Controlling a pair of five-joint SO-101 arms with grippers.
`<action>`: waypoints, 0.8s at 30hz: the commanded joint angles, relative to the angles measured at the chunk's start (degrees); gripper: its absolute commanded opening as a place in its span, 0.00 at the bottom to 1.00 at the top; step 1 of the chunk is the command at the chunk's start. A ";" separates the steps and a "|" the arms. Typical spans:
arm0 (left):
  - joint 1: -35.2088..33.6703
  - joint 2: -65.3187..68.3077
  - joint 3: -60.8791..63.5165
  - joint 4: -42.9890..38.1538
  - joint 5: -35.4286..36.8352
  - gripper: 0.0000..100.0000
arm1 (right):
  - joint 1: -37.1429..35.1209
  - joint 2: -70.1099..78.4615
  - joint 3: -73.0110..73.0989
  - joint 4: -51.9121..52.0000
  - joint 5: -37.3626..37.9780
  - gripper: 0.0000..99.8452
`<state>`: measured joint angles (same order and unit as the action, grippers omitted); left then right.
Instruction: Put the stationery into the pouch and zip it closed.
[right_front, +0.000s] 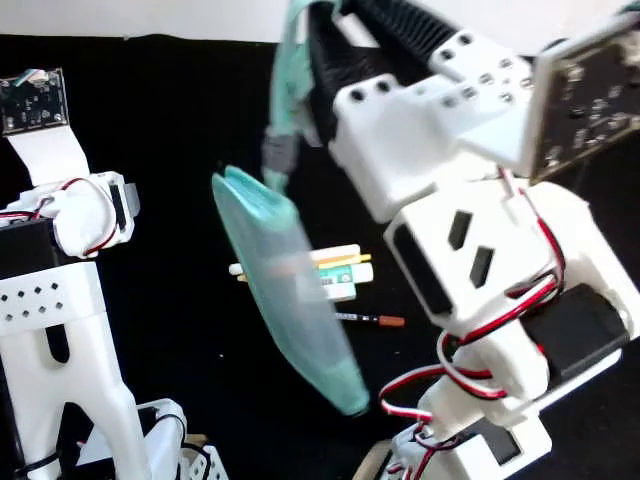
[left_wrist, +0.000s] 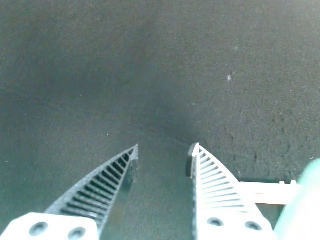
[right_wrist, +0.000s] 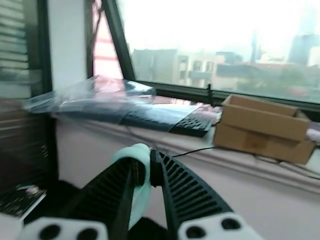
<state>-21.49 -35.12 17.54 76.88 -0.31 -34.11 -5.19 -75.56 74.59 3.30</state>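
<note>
Because the stationery (right_front: 340, 268) lies loose on the black tabletop (right_front: 170, 200) under the pouch (right_front: 285, 290), the task is judged to be at an early stage: nothing appears to be loaded, and the zipping is not yet done.

**Task status**
- The mint, translucent pouch hangs in the air, tilted, with its lower end nearest the high camera.
- The stationery is a cluster of white, yellow-orange and green pieces partly behind the pouch. A thin pen with a red cap (right_front: 372, 320) lies just beside the pouch's lower half.
- Whether the zip is open cannot be read from these views. A grey tab sits near the pouch's upper end.
- Remaining work, as judged: open or present the pouch mouth, insert each item, then close the zip.

**Arm pose**
- Right gripper (right_wrist: 149, 162): clamped on the upper end of the pouch. The arm is raised high above the stationery, and its wrist points out toward a window rather than down.
- Left gripper (left_wrist: 165, 152): fingers apart and holding nothing. It is aimed down at bare tabletop, low and close to the surface. A white piece (left_wrist: 265, 192) and an edge of the pouch lie just to one side of it.
</note>
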 joint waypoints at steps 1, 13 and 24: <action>-0.66 -0.13 -0.22 -0.44 0.44 0.19 | 4.79 -0.48 -1.36 -4.44 0.70 0.01; -0.66 -0.04 -0.13 -0.62 0.44 0.19 | 12.53 -0.22 -1.36 -12.26 0.70 0.01; -0.66 -0.04 -0.13 -0.79 0.44 0.19 | 12.79 2.86 -0.84 -15.96 2.99 0.01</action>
<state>-21.49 -35.12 17.71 76.88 -0.31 -21.89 -4.04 -75.56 60.18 4.88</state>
